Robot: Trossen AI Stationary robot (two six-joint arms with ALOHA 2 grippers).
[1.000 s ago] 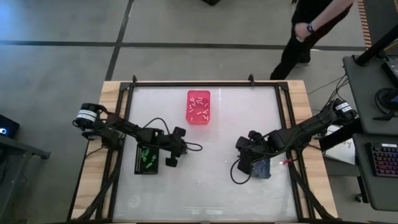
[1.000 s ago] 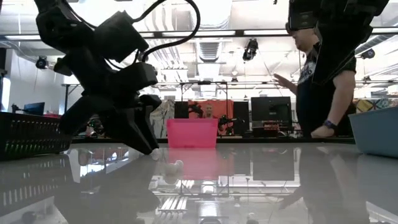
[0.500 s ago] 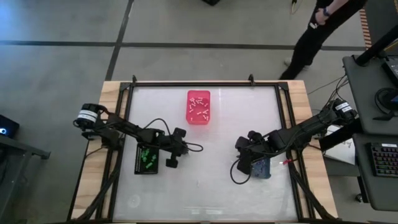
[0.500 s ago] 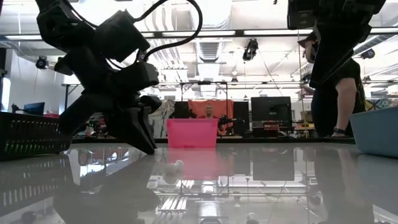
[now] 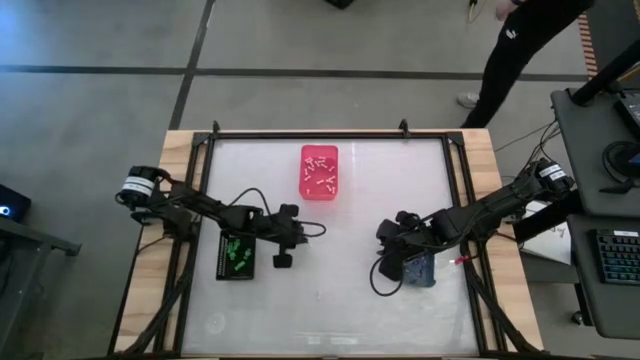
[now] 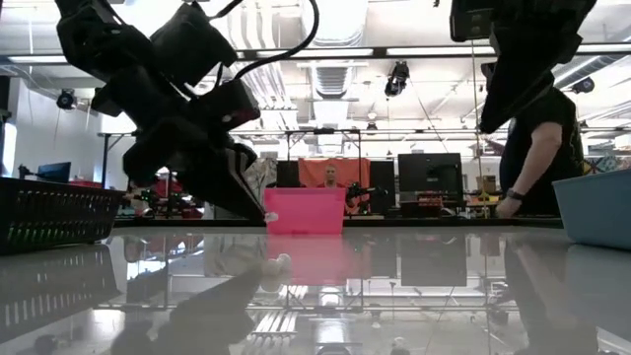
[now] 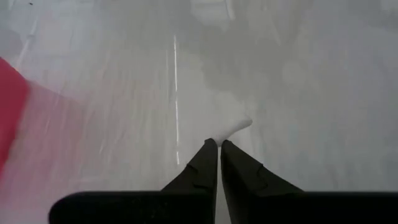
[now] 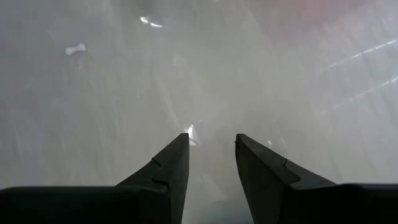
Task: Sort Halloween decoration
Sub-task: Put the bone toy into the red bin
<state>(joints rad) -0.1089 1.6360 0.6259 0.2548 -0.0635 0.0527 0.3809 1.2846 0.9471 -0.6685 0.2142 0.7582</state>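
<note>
My left gripper (image 7: 219, 143) is shut, and a small white piece (image 7: 238, 126) sticks out past its fingertips. In the high view it (image 5: 283, 252) hangs right of the black bin (image 5: 236, 256), which holds green pieces. The pink bin (image 5: 319, 171) at the far middle holds white pieces. My right gripper (image 8: 211, 144) is open and touches nothing; it (image 5: 390, 262) hovers left of the grey-blue bin (image 5: 421, 270). Another white piece (image 6: 277, 263) lies loose on the table. A bone-shaped white piece (image 8: 76, 49) shows in the right wrist view. My left gripper pinches the white piece (image 7: 231, 130) between its two fingertips, only at their free ends. The fingers slant downward toward the table. The piece (image 6: 269, 216) is lifted clear of the table.
A raised black frame (image 5: 330, 133) runs round the white table top. A person (image 5: 525, 45) stands beyond the far right corner. In the low view the pink bin (image 6: 304, 211) stands behind my left gripper, with the grey-blue bin (image 6: 596, 207) at the right.
My left gripper has risen off the table surface and shifted a little toward the table's right, carrying the white piece up with it. The person beyond the far edge has walked to the right.
</note>
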